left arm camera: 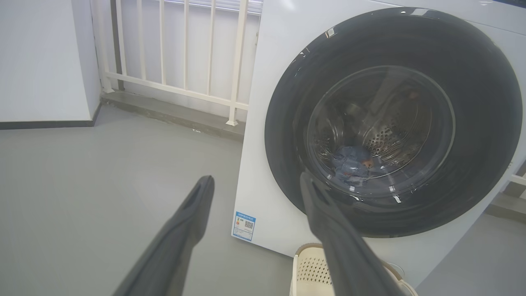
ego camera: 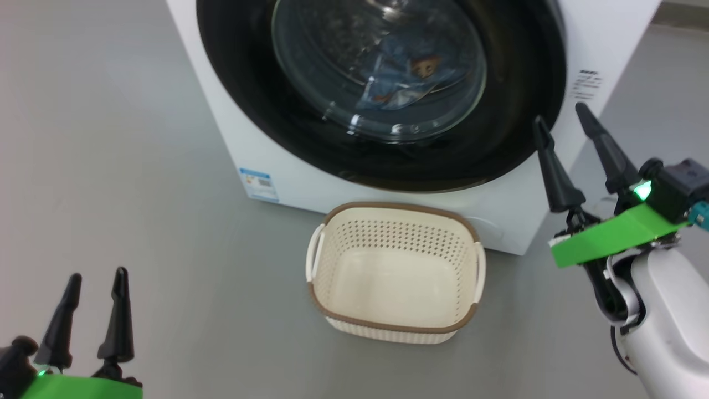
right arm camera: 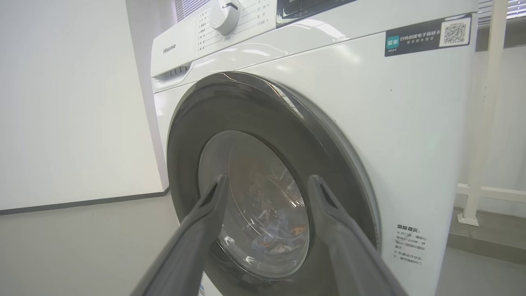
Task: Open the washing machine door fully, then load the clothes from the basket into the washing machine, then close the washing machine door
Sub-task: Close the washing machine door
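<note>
left gripper (ego camera: 97, 275): jaws wide, empty | right gripper (ego camera: 560, 113): jaws wide, empty, near the washing machine door (ego camera: 498, 138)

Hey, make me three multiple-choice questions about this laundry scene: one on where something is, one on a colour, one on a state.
1. Where are the clothes?
A) on the floor
B) inside the washing machine, behind the door glass
C) draped over the machine's top

2. What colour is the rim of the basket?
A) brown
B) blue
C) black

3. What state is the basket in?
A) heaped
B) half full
C) empty

Answers:
1 B, the blue printed fabric shows through the round window.
2 A, a brown band runs round the cream walls.
3 C, its bare bottom is in plain sight.
</note>
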Robot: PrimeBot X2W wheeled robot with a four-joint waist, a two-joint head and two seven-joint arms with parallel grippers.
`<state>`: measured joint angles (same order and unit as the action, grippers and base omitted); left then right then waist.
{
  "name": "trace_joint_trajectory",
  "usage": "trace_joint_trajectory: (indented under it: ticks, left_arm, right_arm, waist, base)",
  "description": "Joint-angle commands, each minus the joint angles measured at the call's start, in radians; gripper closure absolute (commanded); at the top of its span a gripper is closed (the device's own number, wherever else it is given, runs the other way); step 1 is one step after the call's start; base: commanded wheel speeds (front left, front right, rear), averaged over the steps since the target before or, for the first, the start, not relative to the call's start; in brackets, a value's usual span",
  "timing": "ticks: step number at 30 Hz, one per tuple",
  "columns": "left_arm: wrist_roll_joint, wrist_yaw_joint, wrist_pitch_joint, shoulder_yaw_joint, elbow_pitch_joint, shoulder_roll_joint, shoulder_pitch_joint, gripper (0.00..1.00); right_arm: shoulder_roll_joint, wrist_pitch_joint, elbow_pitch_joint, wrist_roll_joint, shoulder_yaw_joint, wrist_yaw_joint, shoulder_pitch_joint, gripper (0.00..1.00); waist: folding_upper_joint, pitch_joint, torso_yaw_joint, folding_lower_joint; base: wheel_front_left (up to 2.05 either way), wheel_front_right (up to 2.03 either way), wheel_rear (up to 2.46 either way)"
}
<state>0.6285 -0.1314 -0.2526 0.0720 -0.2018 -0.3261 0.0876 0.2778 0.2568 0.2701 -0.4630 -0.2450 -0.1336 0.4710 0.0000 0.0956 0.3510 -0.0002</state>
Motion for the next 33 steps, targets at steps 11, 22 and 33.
trace_joint_trajectory:
  ticks: [11, 22, 33]
  left_arm:
    - [-0.022, 0.001, -0.009, -0.031, 0.026, -0.033, -0.026, 0.0]
    - [-0.039, 0.001, -0.009, -0.043, 0.043, -0.008, -0.044, 0.0]
    - [-0.054, 0.001, -0.009, -0.04, 0.04, 0.023, -0.056, 0.0]
  right_arm:
    - [-0.01, 0.005, -0.131, 0.016, -0.003, 0.003, -0.145, 0.0]
    - [-0.014, 0.005, -0.173, 0.025, 0.02, 0.003, -0.265, 0.0]
    - [-0.014, 0.005, -0.182, 0.033, 0.115, 0.003, -0.371, 0.0]
  waist:
    - [0.0, -0.112, -0.17, 0.0002]
    - [0.0, -0.136, -0.271, 0.0002]
    - [0.0, -0.166, -0.322, 0.0002]
  base:
    - [0.0, 0.0, 0.0]
    - [0.0, 0.0, 0.0]
    - [0.0, 0.0, 0.0]
